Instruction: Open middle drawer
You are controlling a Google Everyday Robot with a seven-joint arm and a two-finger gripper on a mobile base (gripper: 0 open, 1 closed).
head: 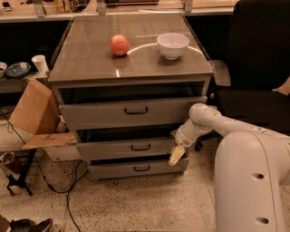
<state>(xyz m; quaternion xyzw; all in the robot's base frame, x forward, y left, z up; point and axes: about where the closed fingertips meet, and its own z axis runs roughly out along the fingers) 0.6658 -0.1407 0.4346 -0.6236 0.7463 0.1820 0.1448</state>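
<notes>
Camera view: pincer (176,155) near right end of middle drawer (106,149).
Rigid, likely light; pull by its black loop handle (140,147). Pincer's state: cannot tell.

Speckled floor (136,206), grey cabinet (90,56) with glossy top, black chair (258,63) at right, cardboard box (34,108) at left, counter (217,4) behind, gripper (176,155) at cabinet's lower right front.

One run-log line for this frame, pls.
target: wide shallow grey middle drawer | gripper: at its right end | small black loop handle: not gripped | grey cabinet top: orange-red round fruit, white bowl
</notes>
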